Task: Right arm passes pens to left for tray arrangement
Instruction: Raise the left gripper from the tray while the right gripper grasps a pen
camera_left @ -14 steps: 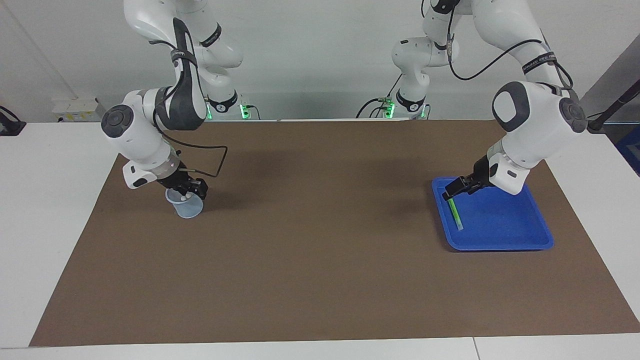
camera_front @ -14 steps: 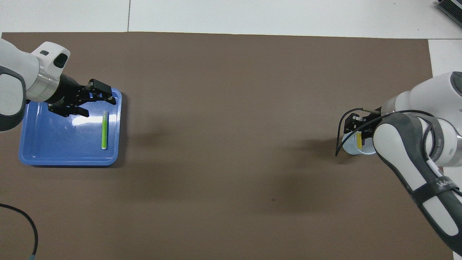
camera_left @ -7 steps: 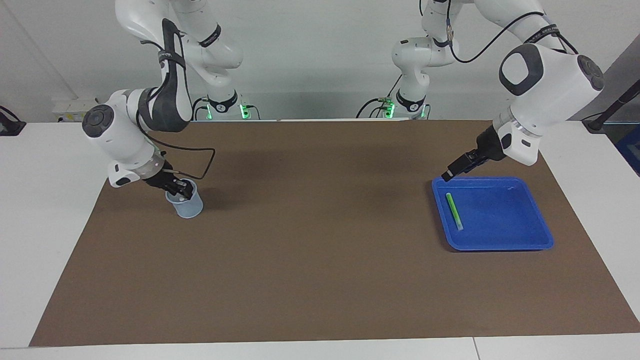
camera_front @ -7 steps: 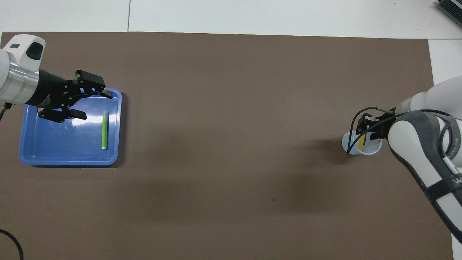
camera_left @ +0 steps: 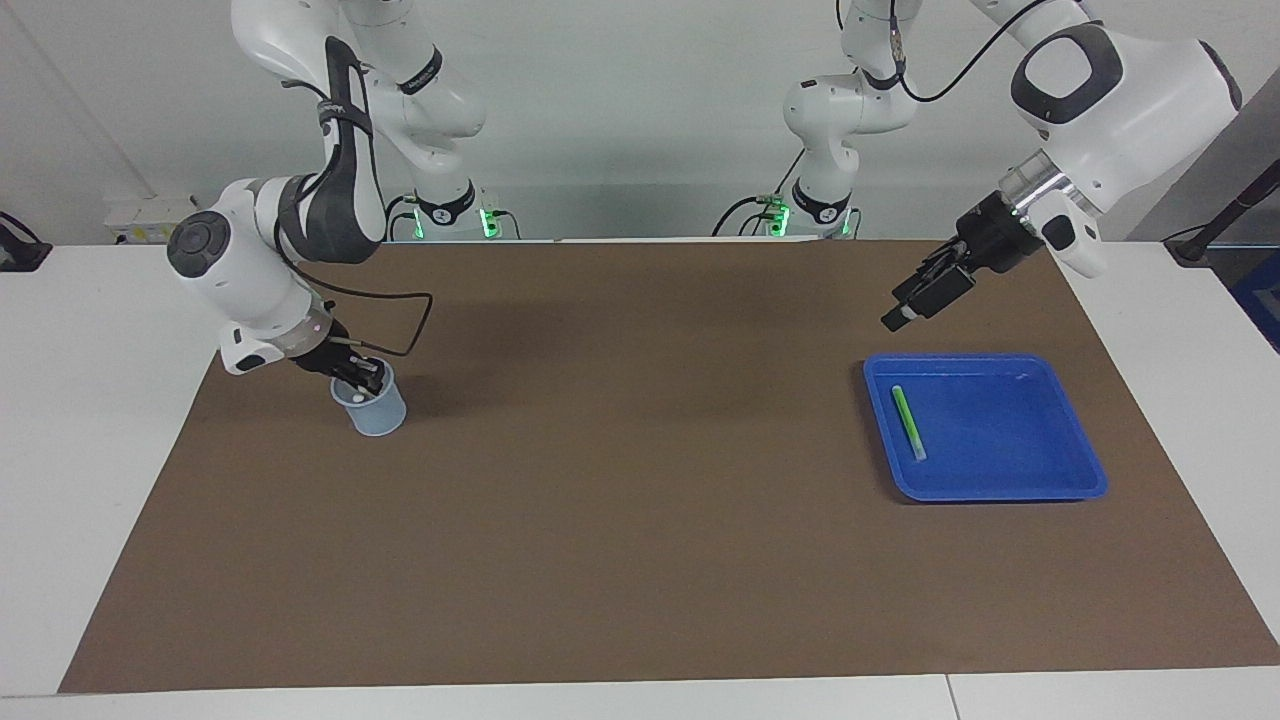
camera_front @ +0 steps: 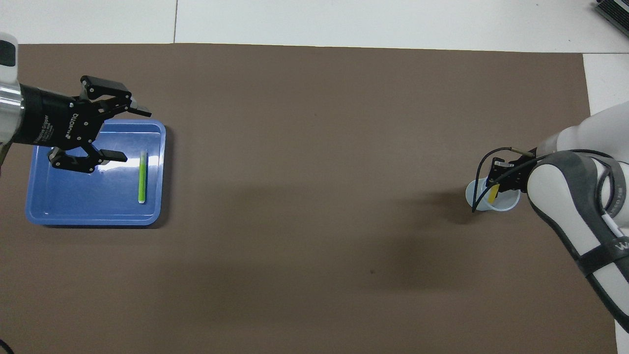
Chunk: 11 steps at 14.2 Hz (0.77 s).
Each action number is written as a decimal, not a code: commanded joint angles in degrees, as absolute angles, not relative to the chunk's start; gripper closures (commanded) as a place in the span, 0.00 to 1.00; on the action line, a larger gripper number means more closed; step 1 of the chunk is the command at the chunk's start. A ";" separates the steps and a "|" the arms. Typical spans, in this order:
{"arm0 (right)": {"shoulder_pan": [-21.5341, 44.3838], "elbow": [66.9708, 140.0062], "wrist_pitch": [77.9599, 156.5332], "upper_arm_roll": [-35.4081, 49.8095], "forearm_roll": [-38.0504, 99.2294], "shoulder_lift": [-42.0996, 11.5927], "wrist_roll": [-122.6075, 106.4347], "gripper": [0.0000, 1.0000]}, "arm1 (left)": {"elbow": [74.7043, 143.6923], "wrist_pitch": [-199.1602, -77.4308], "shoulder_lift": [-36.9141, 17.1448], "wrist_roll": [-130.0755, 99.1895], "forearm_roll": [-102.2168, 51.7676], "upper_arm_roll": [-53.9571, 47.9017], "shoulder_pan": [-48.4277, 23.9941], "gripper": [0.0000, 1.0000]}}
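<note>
I found the right arm's black two-finger gripper (camera_left: 362,378) lowered into the small pale blue cup (camera_left: 378,410) near the right arm's end of the brown mat (camera_left: 620,480), closing on the yellow pen (camera_front: 491,193). The left arm's black gripper (camera_front: 128,132) hung released over the shallow blue plastic tray (camera_left: 1010,475), where the green pen (camera_left: 908,422) lay.
</note>
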<state>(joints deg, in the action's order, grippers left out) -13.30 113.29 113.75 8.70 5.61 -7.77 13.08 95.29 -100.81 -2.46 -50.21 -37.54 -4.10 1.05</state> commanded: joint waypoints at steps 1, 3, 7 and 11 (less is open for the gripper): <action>-14.33 114.08 112.68 9.40 6.68 -7.91 10.20 0.84 | 98.26 -103.62 -0.79 -55.19 -42.18 -3.87 0.62 0.05; -14.50 113.91 111.98 9.32 6.68 -7.91 9.41 0.84 | 98.17 -104.06 -0.79 -55.20 -42.19 -3.96 0.44 0.05; -14.42 113.38 109.34 9.32 5.81 -6.34 6.16 0.94 | 98.17 -104.33 -0.79 -55.20 -42.27 -4.13 0.44 0.05; -13.54 113.29 107.23 9.84 2.82 -4.40 5.98 1.00 | 98.96 -104.41 -0.44 -55.20 -42.28 -4.22 0.44 0.05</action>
<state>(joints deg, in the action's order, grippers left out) -13.54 112.93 109.19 9.13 4.33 -6.20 7.02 96.28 -102.85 -2.38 -54.44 -41.49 -4.44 0.98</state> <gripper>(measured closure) 0.815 0.018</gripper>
